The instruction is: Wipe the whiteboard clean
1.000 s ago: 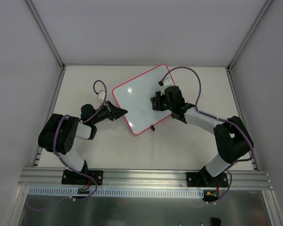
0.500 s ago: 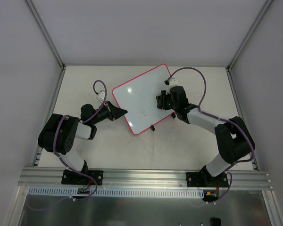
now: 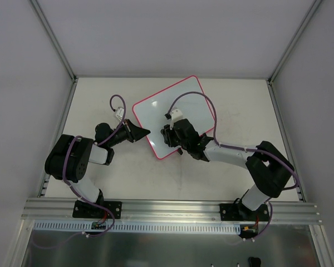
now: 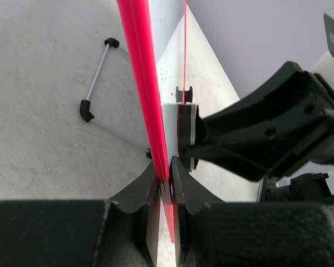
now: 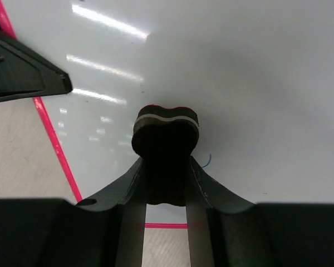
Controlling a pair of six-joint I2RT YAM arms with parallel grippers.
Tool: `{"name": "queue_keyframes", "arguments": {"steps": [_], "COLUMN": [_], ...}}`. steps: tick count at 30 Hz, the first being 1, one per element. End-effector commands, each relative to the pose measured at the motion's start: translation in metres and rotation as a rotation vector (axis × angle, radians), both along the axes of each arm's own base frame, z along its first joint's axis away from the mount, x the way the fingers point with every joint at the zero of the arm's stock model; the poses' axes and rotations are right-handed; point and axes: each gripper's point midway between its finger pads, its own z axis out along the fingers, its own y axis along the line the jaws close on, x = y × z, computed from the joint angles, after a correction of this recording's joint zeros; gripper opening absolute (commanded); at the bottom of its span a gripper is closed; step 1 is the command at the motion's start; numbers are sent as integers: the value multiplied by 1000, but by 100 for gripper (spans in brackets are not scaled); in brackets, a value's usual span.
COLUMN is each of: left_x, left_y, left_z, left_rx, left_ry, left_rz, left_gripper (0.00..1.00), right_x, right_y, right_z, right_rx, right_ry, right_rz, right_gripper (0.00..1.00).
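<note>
Top external view: pale grey wall panels (image 3: 156,33) with metal corner posts close in a cream bench (image 3: 239,111), its surface matt and faintly scuffed. A ribbed aluminium rail (image 3: 172,208) runs across the lower part of the frame and carries both arm bases. The whiteboard (image 3: 156,114) lies skewed at the middle of the bench, its glossy face showing a bright glare spot toward the upper left. The left pincer (image 3: 147,132) meets the board's left edge, and the right pincer (image 3: 168,135) sits over the board's lower left part.

In the left wrist view the board runs edge-on up the middle. The left pincer (image 4: 166,181) is clenched on its pink-red rim (image 4: 142,72). A thin wire stand (image 4: 94,83) with black end caps shows at the upper left over the speckled bench.

In the right wrist view the right pincer (image 5: 166,169) is clamped around a black eraser (image 5: 166,130) with a pale stripe. The eraser's end is set against the white face. A tiny blue mark (image 5: 207,161) lies just right of the eraser.
</note>
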Motion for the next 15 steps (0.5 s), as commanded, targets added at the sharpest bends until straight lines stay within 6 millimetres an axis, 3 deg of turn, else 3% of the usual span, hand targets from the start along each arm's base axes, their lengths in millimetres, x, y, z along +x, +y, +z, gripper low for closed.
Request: {"name": "queue_keyframes", "arguments": {"steps": [1,3,7,12,15], "left_x": [-3,-3,-3,-3,-3], "left_y": [-4,-4,-4,-4,-4], "left_z": [69,69,68,68,68], "left_rx": [-26,-26,-26,-25,-25], "left_ry": [-432,-432,-429,-429,-431], "left_rz": [-29,-29,-29,-29,-30], "left_gripper": [0,0,0,0,0], "right_x": [-22,-29,-28,-13,0], "right_y": [32,43,43,25,3], "right_z": [-4,-7,-13,-16,-16], "right_rx": [25,18,-7,3,25], "right_ry": [45,47,45,58,49], "right_rz": [81,105,92,55,6], "right_gripper": [0,0,0,0,0]}}
